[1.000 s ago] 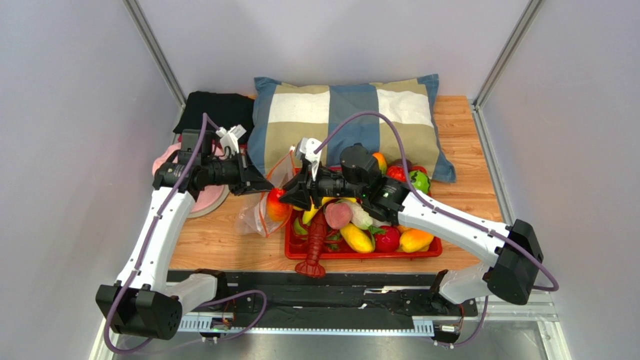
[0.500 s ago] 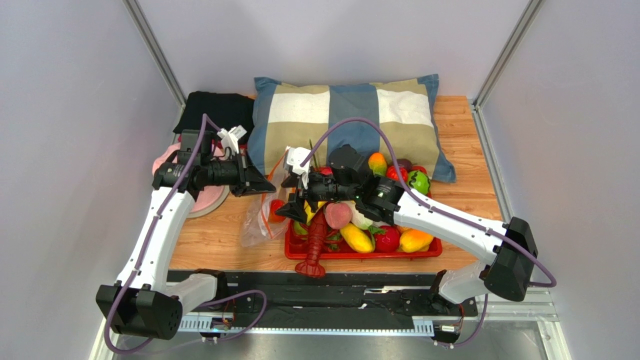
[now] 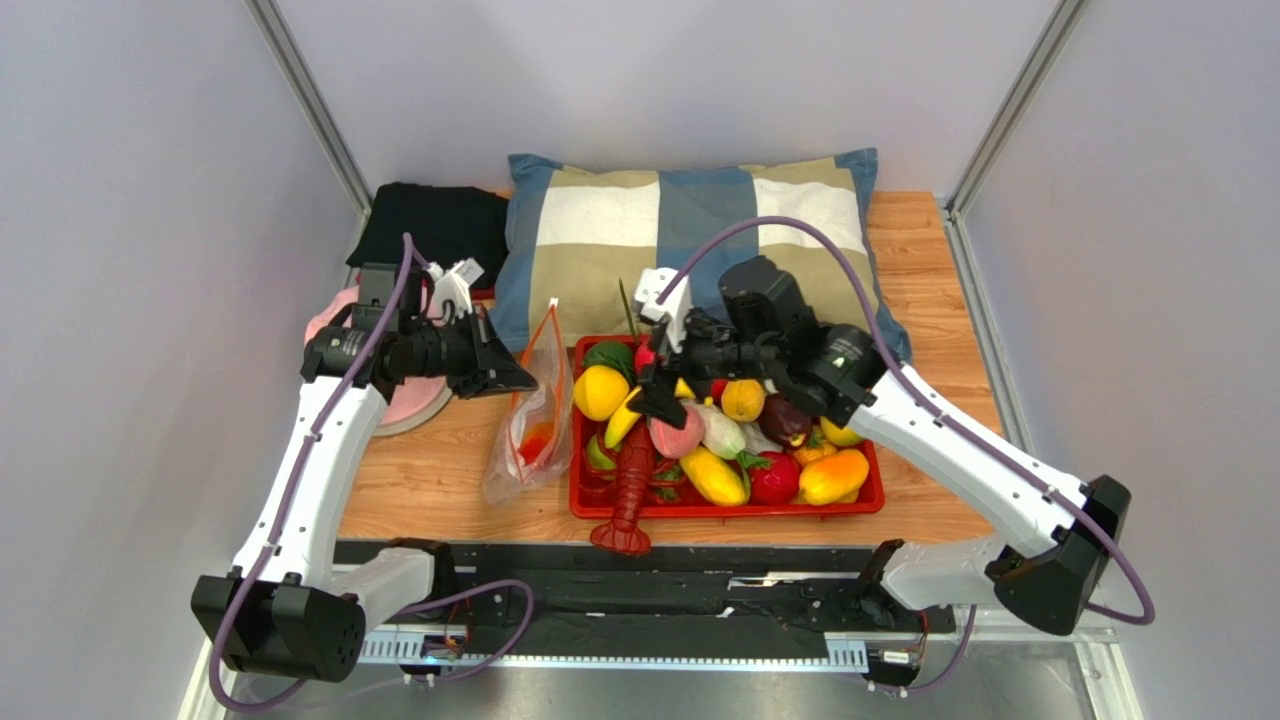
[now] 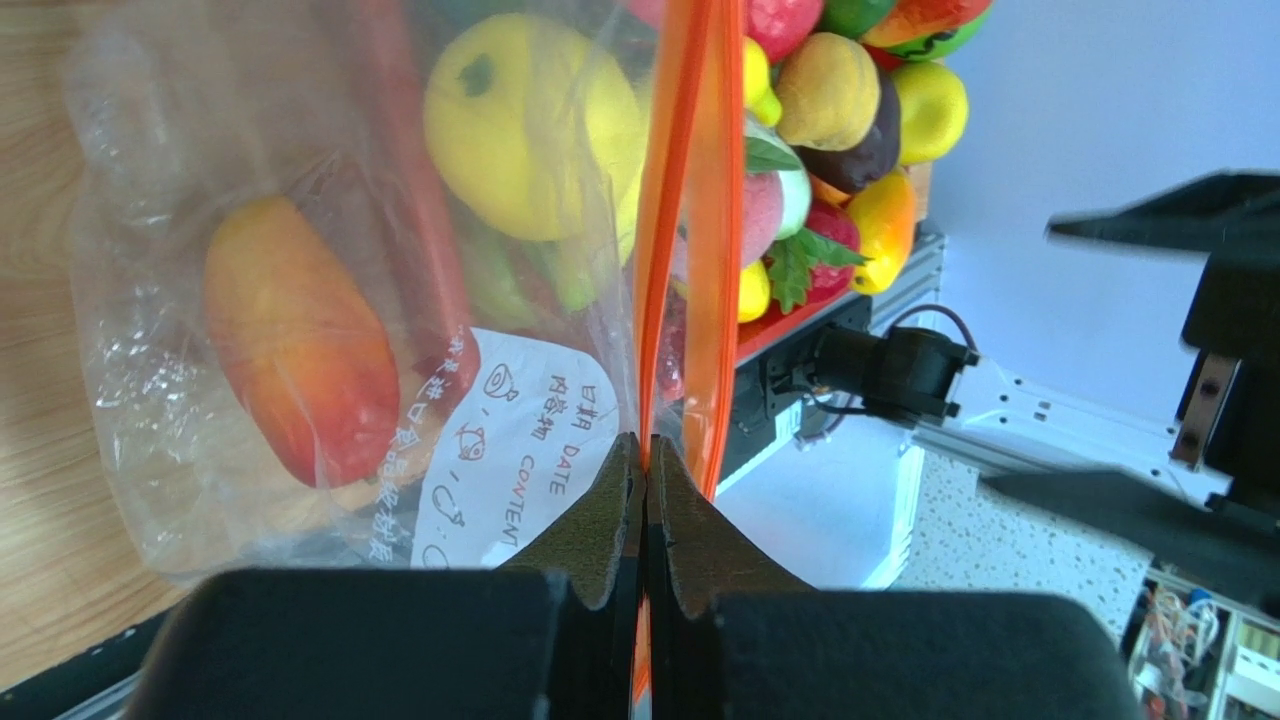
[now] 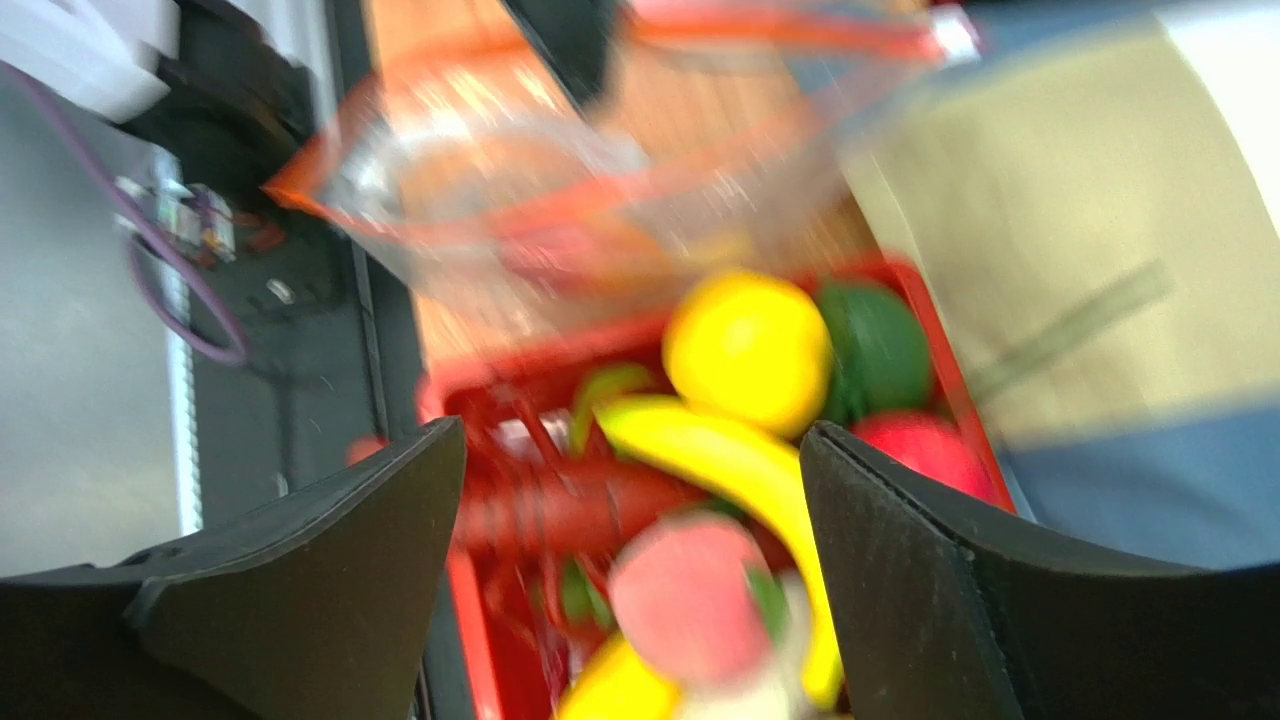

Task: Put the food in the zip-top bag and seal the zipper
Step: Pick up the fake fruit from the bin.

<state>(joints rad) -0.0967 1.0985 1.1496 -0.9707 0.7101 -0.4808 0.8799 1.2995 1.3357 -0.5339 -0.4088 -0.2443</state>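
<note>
Zip-top bag [image 3: 529, 428] stands just beside the red tray [image 3: 721, 509], one orange-red fruit [image 4: 301, 360] inside, my left pincer [image 4: 646, 477] pinched shut on its zipper [image 4: 687, 225], so my right pincer [image 5: 624, 450], spread empty over the tray, should take the nearby yellow fruit [image 3: 600, 392] and feed it endwise through the narrow mouth.

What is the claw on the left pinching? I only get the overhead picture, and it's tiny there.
Observer: Its own camera shows the left gripper shut on the zipper, the orange-red strip at the mouth of the zip-top bag.
Operator: Is any food inside?
Observer: Yes. Through the clear plastic, that camera shows an orange-red fruit lying beside a printed label.
Operator: And the other claw?
Observer: The right wrist camera shows the right gripper open, with nothing between its jaws and a banana below it, blurred.
</note>
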